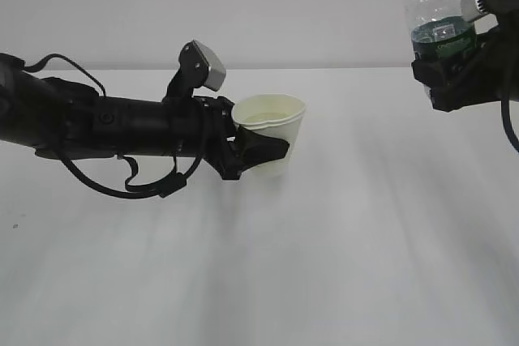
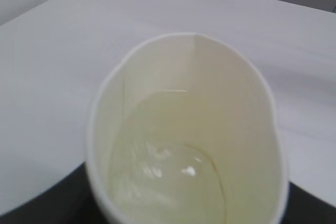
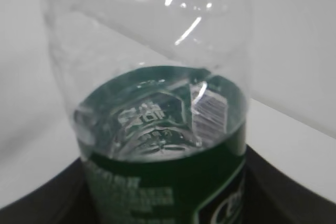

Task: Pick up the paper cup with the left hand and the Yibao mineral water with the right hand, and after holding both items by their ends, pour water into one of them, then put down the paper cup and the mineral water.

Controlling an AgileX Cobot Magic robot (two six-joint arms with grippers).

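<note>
A plain white worktop (image 1: 268, 281) fills the lower part of the exterior view and meets a bare pale wall (image 1: 243, 6) behind it; soft grey shadows lie across the surface. The left hand (image 1: 247, 151) has its jaws closed around the paper cup (image 1: 272, 139), gripping the cup's lower body from the side, with the rolled rim above the black fingers. The cup sits upright, its base held clear of the worktop. The left wrist view looks down into the cup (image 2: 189, 135), where clear water glints, filling a good part of the cream interior. The left arm stretches almost level from the left of the cup, a grey-white box module (image 1: 207, 64) standing above its wrist and cables looping beneath. Up and well to the right of the cup, the right hand (image 1: 446, 66) clamps the Yibao mineral water (image 1: 434, 6) at its dark green label band, holding the bottle upright and high above the worktop. Through the clear ribbed wall in the right wrist view, the bottle (image 3: 157, 129) holds water low inside.
</note>
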